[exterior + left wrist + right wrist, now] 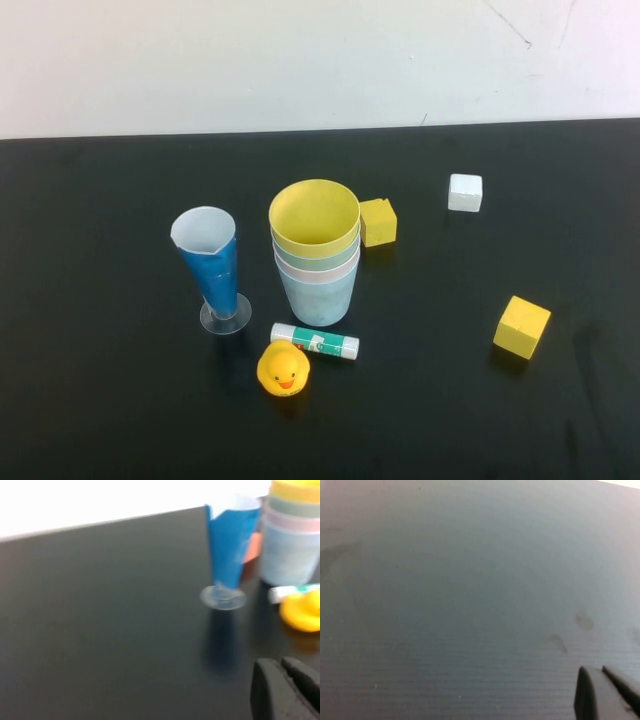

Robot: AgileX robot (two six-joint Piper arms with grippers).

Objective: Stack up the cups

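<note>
Four tapered plastic cups stood nested in one upright stack near the middle of the black counter (120, 420). The light blue cup (318, 298) sat at the bottom, carrying the others. Only the rim of the pink cup (315, 273) showed above it, and above that the rim of the mint green cup (313, 259). The yellow cup (314, 216) sat on top, its mouth open upward and its inside empty. All four rims lay closely one over another, and the stack stood straight. In the left wrist view the same stack (291, 535) appeared with its colour bands in that order.
</note>
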